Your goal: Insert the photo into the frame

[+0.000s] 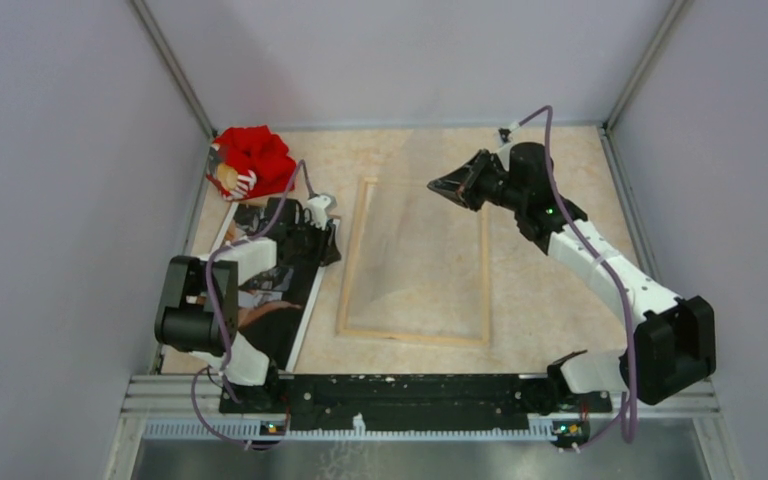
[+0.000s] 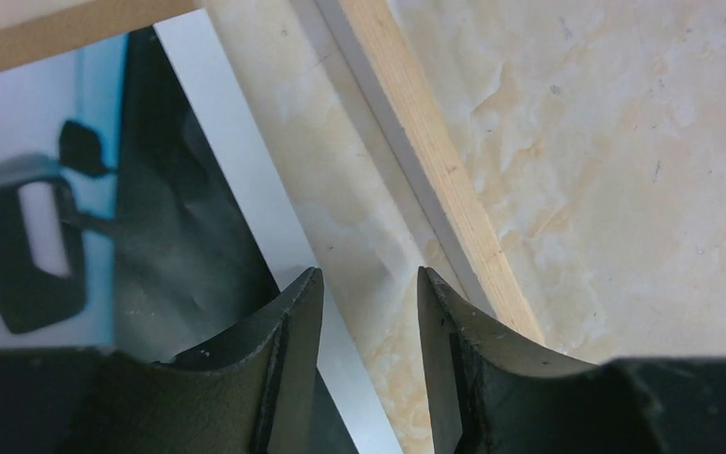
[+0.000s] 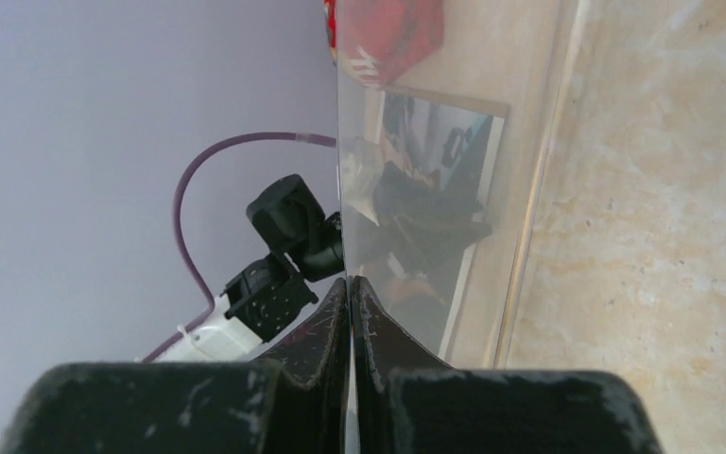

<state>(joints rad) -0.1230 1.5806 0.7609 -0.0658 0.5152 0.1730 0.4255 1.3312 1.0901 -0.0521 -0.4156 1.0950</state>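
Lying flat at the middle of the counter [image 1: 550, 300] in the top view, the frame [image 1: 415, 337] is seen with its wooden back up. The photo [image 1: 278, 300] is found at the frame's 9 o'clock, image side up and apart from the rail. The left pincer [image 1: 318, 218] is poised over the photo's 1 o'clock corner. A clear pane [image 1: 425, 240] is held tilted above the frame by the right pincer [image 1: 440, 187], toward the frame's 1 o'clock. A red object [image 1: 253, 158] is seen at 11 o'clock.

From the left wrist, the fingers [image 2: 293, 322] are seen parted about halfway, with nothing gripped. One is set over the photo's white border, the other beside the frame's wooden rail, and bare counter shows in the gap. A brown board edge [image 2: 57, 33] is seen at 11 o'clock.

From the right wrist, the pincer is shown pressed fully together on the pane's thin edge.
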